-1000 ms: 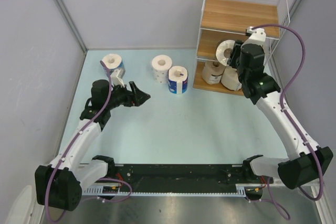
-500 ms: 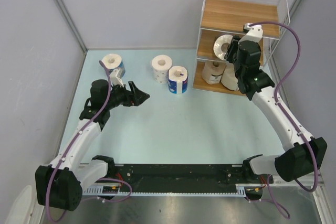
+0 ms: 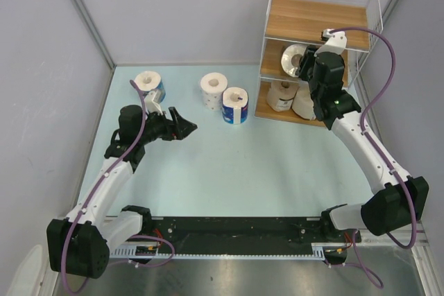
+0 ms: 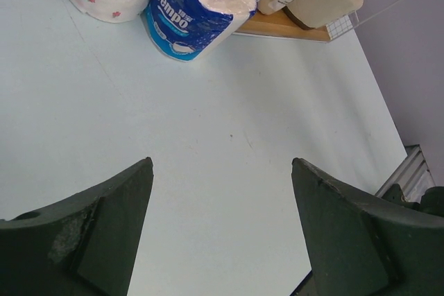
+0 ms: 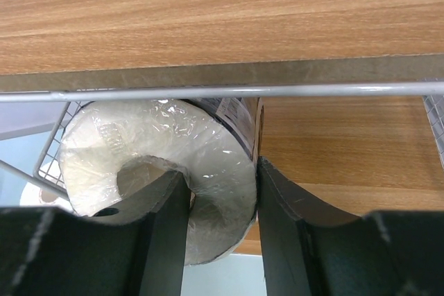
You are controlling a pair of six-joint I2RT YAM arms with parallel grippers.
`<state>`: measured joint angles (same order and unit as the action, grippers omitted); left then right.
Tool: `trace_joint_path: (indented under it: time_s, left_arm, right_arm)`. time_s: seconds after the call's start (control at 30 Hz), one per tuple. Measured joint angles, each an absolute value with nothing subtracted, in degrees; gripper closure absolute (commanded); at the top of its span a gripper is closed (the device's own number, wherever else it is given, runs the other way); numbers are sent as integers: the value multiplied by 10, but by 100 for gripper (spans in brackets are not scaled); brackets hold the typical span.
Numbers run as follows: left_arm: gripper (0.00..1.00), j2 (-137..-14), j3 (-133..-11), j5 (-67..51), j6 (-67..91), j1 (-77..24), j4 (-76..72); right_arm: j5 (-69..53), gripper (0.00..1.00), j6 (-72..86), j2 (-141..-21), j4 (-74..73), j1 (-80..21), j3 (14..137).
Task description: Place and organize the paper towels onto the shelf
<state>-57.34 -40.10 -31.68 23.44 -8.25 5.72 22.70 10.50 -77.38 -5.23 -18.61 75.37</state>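
A blue-wrapped paper roll (image 3: 150,84) stands far left on the pale blue table (image 3: 243,171). Nearer, the left gripper (image 3: 182,128) hovers with jaws spread wide, empty. Mid-table sit a white red-speckled roll (image 3: 213,88) and a second blue-wrapped roll (image 3: 235,105), side by side. Far right, the wire-framed wooden shelf (image 3: 312,22) holds a cream roll (image 3: 281,95) and a tan roll (image 3: 305,104) on its bottom board. The right gripper (image 5: 218,185) clasps a plastic-wrapped roll (image 5: 208,143) on the middle board.
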Motion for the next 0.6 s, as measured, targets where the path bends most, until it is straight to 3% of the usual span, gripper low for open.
trace_joint_path:
  time_s: [0.2,0.6]
  left_arm:
    - [14,-573,-401,-317,234,-78,57]
    - [14,-573,-390,-317,235,-72,58]
  right_arm:
    - [219,36,111,-774,-46,-186,754]
    - [216,32,109,-774,-10,-184,756]
